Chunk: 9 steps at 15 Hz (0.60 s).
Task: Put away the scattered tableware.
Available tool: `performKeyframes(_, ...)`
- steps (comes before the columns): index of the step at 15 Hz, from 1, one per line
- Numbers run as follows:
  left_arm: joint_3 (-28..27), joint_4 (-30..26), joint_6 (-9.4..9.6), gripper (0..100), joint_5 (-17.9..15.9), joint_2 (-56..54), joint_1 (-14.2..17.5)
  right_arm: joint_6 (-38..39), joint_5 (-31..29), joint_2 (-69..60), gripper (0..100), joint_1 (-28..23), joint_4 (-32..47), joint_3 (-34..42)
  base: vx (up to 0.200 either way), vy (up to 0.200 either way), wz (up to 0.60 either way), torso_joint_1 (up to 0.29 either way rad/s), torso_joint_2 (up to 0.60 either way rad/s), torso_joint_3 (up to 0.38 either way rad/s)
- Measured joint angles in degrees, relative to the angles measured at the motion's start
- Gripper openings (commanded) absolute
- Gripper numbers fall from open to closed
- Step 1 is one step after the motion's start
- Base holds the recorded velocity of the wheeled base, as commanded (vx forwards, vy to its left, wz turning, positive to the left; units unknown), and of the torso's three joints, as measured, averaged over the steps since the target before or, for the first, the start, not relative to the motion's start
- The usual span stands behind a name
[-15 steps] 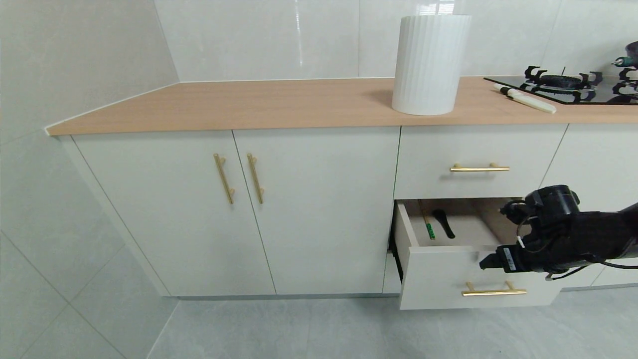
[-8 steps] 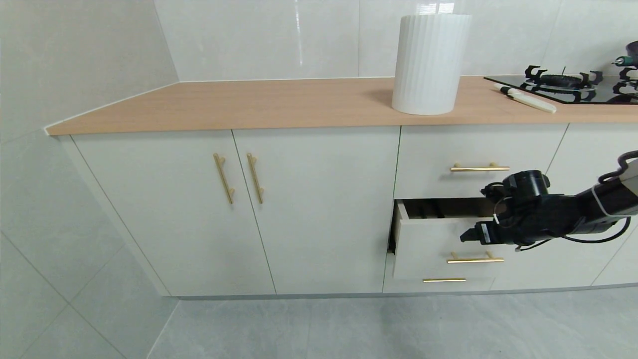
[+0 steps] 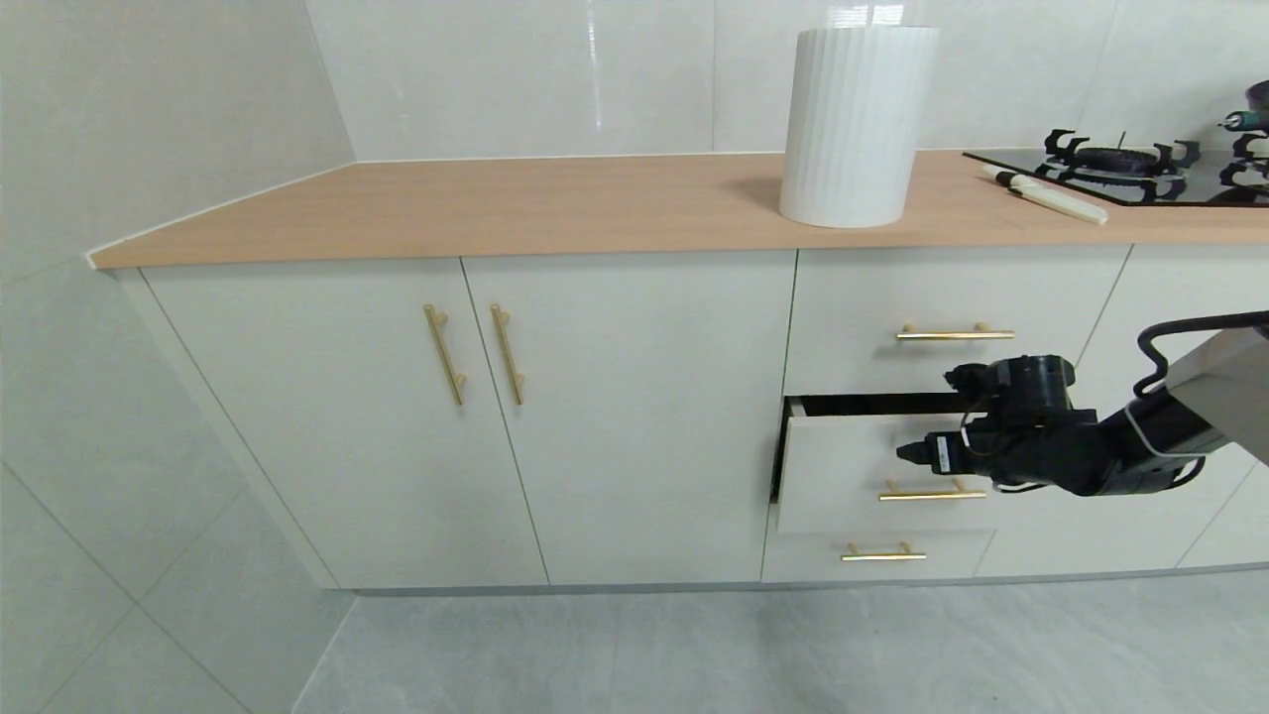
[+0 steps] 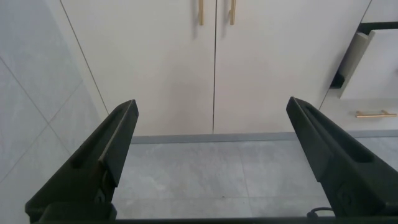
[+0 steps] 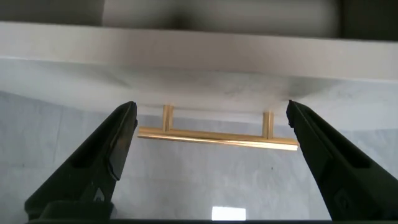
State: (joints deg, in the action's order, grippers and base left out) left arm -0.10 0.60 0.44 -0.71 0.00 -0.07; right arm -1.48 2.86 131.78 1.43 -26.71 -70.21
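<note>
The middle drawer (image 3: 838, 466) of the white cabinet stands out only a small gap, its inside dark and hidden. My right gripper (image 3: 907, 453) is open against the drawer front, just above its gold handle (image 3: 932, 492). In the right wrist view the handle (image 5: 217, 138) lies across between the spread fingers (image 5: 115, 149) of the gripper (image 5: 210, 115), with the drawer's top edge close ahead. My left gripper (image 4: 211, 109) hangs open and holds nothing, low before the cabinet doors (image 4: 214, 56). A cream-handled knife (image 3: 1046, 195) lies on the wooden counter by the stove.
A tall white ribbed container (image 3: 853, 124) stands on the counter (image 3: 496, 203). The black gas stove (image 3: 1120, 169) is at the far right. Shut drawers sit above (image 3: 952, 334) and below (image 3: 882, 553) the middle one. Grey tiled floor (image 3: 694, 654) lies open in front.
The drawer has slid from well open to almost shut, with my right gripper moving in toward the cabinet against its front. The chopsticks and dark spoon inside are now hidden.
</note>
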Motion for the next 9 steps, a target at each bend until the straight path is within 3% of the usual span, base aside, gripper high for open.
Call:
performKeyframes(5, 0.0, 0.0, 0.00, 100, 0.0, 0.0, 0.0, 0.1, -0.2, 3.4, 100, 0.8, -10.0, 2.0, 0.000, 0.000, 0.00, 0.000, 0.00, 0.000)
performKeyframes(9, 0.0, 0.0, 0.00, 100, 0.0, 0.0, 0.0, 3.4, -0.7, 6.5, 100, 1.5, -22.5, 2.4, 0.000, 0.000, 0.00, 0.000, 0.00, 0.000)
